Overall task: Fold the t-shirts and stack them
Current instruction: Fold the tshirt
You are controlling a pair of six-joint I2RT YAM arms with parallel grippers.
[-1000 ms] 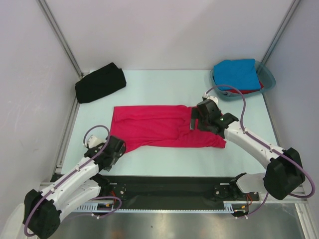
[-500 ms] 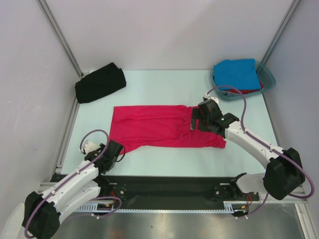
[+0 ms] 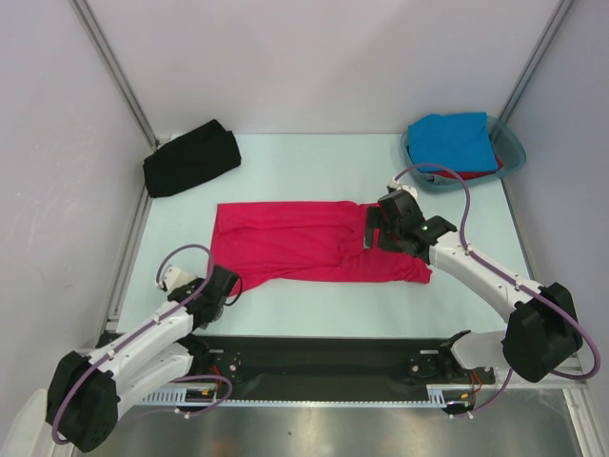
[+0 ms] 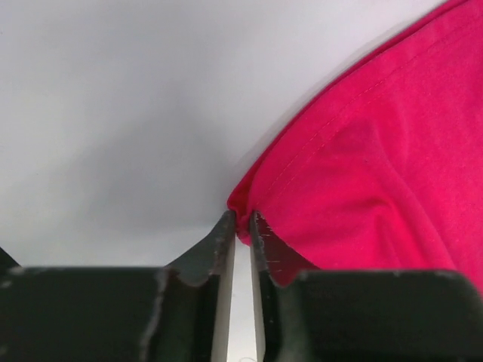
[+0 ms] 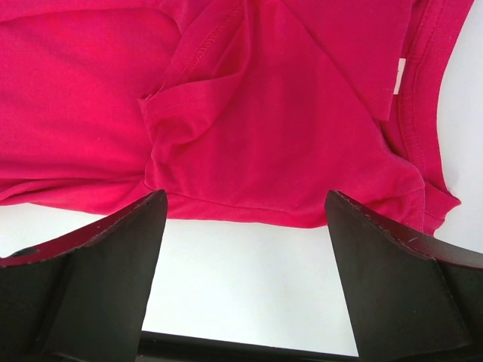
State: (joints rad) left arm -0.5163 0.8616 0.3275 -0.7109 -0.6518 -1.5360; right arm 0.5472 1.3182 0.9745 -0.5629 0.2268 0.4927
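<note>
The crimson-pink t-shirt [image 3: 304, 249] lies spread flat across the middle of the pale table [image 3: 314, 171] in the overhead view, its long side running left to right. At the shirt's lower-left corner sits the left pincer [image 3: 231, 286]. Its wrist camera shows the two dark fingers [image 4: 223, 234] drawn almost together, with the very tip of the shirt's hemmed corner nipped between them and the rest of the cloth fanning away to the upper right of that frame. The right pincer [image 3: 371, 230] hangs over the right part of the same shirt with its fingers [image 5: 143, 226] spread wide apart and nothing between them. Below it, in the right wrist view, lie rumpled folds, a stitched sleeve hem and the small white neck label [image 5: 398, 78] near the right edge. A black t-shirt [image 3: 190, 158] lies folded at the upper left of the table, well apart from the pink one. At the upper right stands a teal tub [image 3: 514, 148] holding a folded blue t-shirt [image 3: 452, 141], with a sliver of a red t-shirt [image 3: 498, 164] showing beneath it.
</note>
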